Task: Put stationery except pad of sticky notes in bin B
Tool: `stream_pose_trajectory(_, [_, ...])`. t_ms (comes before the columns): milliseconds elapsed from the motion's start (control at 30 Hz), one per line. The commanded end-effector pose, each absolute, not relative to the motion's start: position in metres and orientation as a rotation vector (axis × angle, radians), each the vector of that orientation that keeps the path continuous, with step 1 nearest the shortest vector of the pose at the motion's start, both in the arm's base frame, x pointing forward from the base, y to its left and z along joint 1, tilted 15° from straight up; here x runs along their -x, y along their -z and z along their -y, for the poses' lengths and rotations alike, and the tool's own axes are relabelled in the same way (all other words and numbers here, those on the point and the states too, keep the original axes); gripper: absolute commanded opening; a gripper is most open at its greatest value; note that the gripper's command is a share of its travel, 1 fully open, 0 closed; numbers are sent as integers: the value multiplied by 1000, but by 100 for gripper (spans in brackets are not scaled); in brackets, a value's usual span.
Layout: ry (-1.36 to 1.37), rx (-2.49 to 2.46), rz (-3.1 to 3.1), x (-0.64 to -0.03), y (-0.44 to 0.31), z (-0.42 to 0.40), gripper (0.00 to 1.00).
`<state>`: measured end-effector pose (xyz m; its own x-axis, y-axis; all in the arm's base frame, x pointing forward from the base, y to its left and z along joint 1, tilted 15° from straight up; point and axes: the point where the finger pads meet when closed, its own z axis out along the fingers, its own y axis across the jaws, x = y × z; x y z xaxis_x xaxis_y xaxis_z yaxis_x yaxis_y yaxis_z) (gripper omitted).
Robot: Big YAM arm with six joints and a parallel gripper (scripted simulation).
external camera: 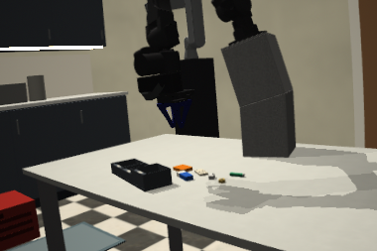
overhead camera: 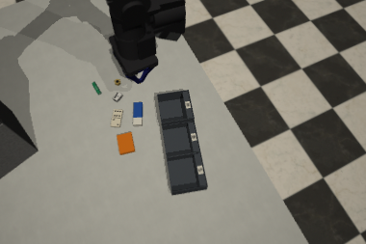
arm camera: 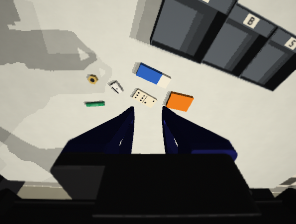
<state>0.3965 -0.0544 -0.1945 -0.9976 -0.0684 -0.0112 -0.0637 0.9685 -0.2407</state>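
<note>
My gripper hangs high above the table, over the small things, with its blue fingers a little apart and nothing between them; it also shows in the wrist view and in the exterior view. Below it lie a blue-and-white eraser, an orange pad of sticky notes, a domino, a small binder clip, a brass nut and a small green stick. The dark three-part bin stands to their right; its middle part is marked B.
A tall grey block stands on the table behind the things. The table's edge runs close along the bin's far side. A second arm stands at the back.
</note>
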Motion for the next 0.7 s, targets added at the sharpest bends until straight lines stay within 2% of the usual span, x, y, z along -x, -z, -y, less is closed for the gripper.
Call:
stream_pose_trajectory(0, [385, 348, -3069, -400, 205, 44, 29])
stream_pose_trajectory(400, [394, 855, -2994, -344, 283, 11, 29])
stream_pose_trajectory(667, [399, 856, -2967, -370, 276, 16, 29])
